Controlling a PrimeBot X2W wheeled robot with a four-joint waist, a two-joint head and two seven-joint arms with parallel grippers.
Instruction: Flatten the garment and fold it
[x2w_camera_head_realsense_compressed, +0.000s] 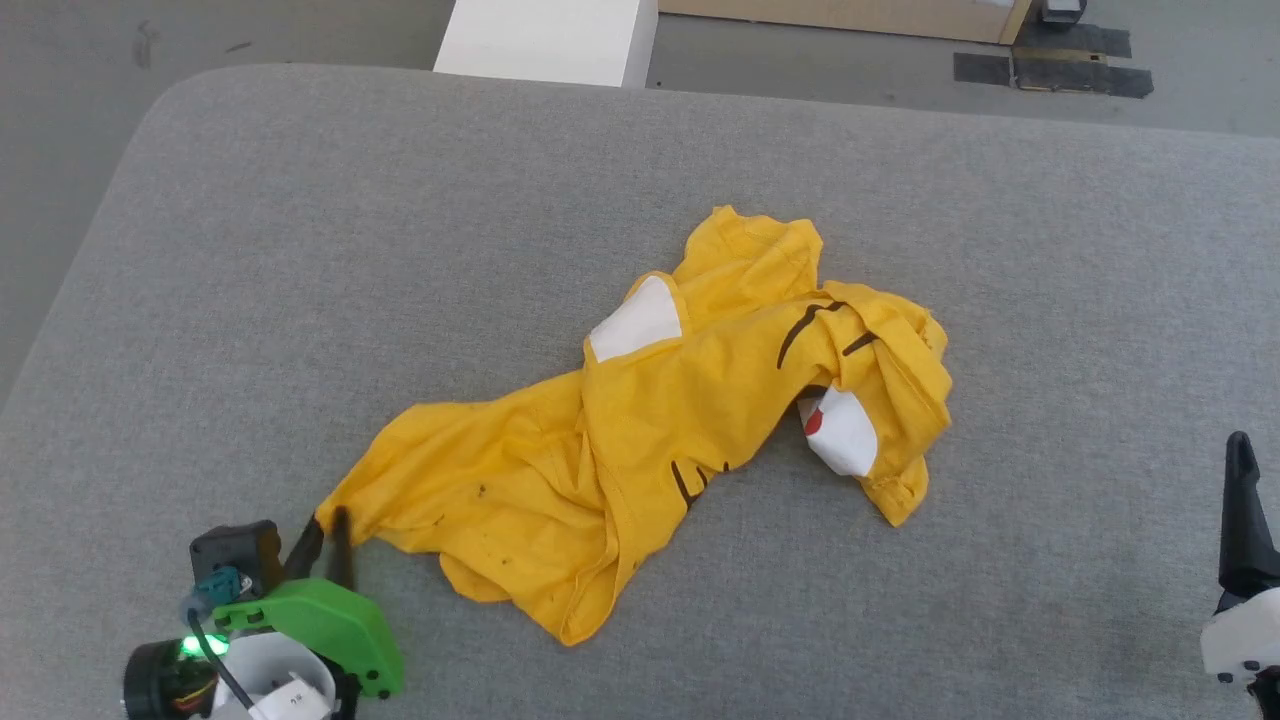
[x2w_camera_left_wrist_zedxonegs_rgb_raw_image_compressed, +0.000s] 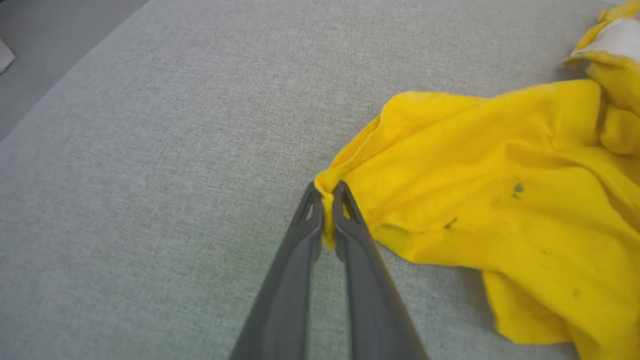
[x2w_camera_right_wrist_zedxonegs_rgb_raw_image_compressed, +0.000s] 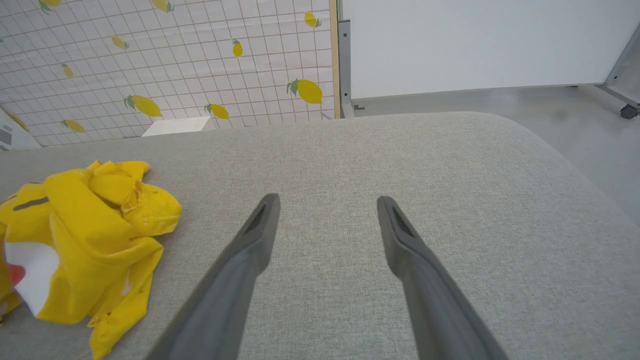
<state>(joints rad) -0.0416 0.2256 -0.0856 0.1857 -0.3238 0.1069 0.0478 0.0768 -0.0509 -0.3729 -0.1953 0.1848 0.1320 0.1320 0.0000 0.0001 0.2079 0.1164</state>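
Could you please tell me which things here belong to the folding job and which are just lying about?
Job: yellow T-shirt; left pincer, shut on its edge; open right pincer; grey surface.
Lying about: white box; black floor tape; lemon-print panel.

Grey woven-fabric tabletop (x2w_camera_head_realsense_compressed: 300, 250) stretching wide, corners rounding off. Smooth grey floor (x2w_camera_head_realsense_compressed: 250, 35) running around it. White block (x2w_camera_head_realsense_compressed: 545, 40) standing on floor just beyond far edge. Pale wooden board (x2w_camera_head_realsense_compressed: 850, 15) lying farther back, black tape strips (x2w_camera_head_realsense_compressed: 1050, 72) sticking to floor near it. Gridded backdrop with lemon print (x2w_camera_right_wrist_zedxonegs_rgb_raw_image_compressed: 175, 65) rising past tabletop, grey metal post (x2w_camera_right_wrist_zedxonegs_rgb_raw_image_compressed: 344, 65) edging it. Plain white wall panel (x2w_camera_right_wrist_zedxonegs_rgb_raw_image_compressed: 475, 40) standing next to post. Dark caster (x2w_camera_right_wrist_zedxonegs_rgb_raw_image_compressed: 629, 111) resting on floor at side. Soft, even light falling over everything.
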